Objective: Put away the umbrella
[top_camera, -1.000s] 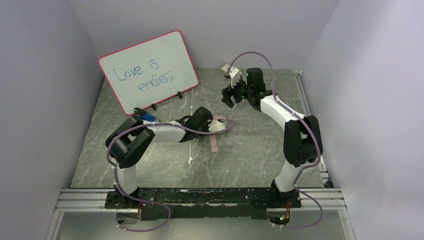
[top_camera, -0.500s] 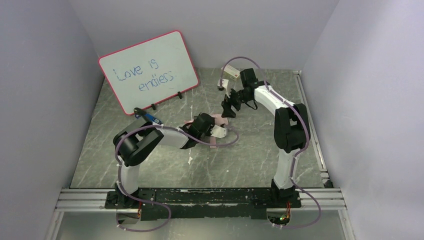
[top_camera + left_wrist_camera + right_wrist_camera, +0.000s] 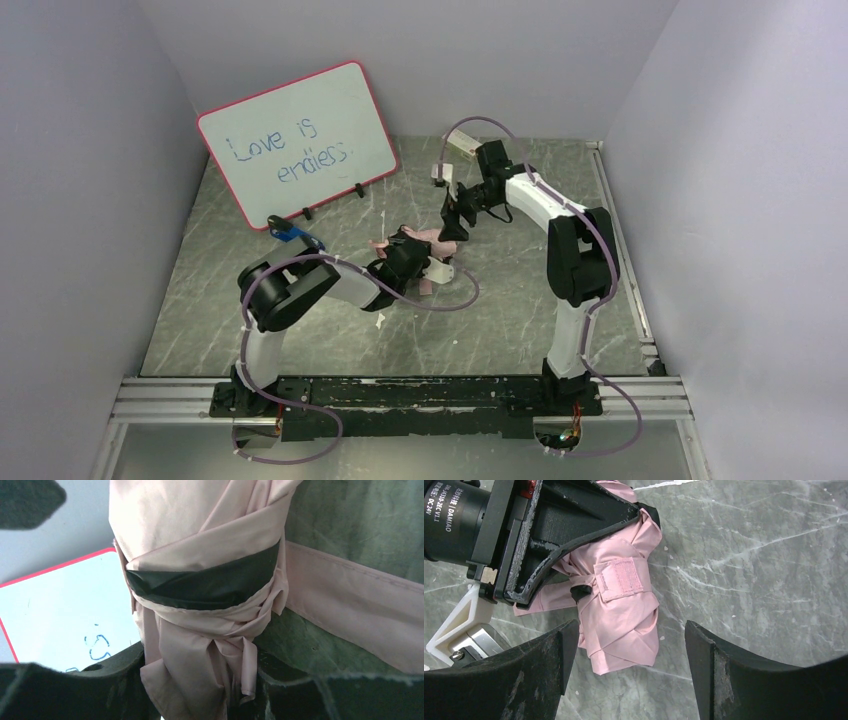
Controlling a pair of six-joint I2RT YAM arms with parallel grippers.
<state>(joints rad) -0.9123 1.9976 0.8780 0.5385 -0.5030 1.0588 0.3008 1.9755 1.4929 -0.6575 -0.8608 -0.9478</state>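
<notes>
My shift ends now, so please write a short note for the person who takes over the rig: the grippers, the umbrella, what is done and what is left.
Left gripper: shut on the umbrella, around its folded canopy, near the middle of the table.
Right gripper: open, empty, hovering just above the umbrella's free end.
Done: canopy collapsed and bundled.
Left: the strap hangs loose and its velcro patch is bare, so probably wrap the strap around and fasten it.

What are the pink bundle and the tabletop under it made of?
The umbrella looks like thin woven fabric, matte pale pink outside, black inside: it creases and folds softly. Its strap patch looks fuzzy, probably hook-and-loop. The tabletop looks like grey-green veined stone or a printed laminate; I cannot tell which.
</notes>
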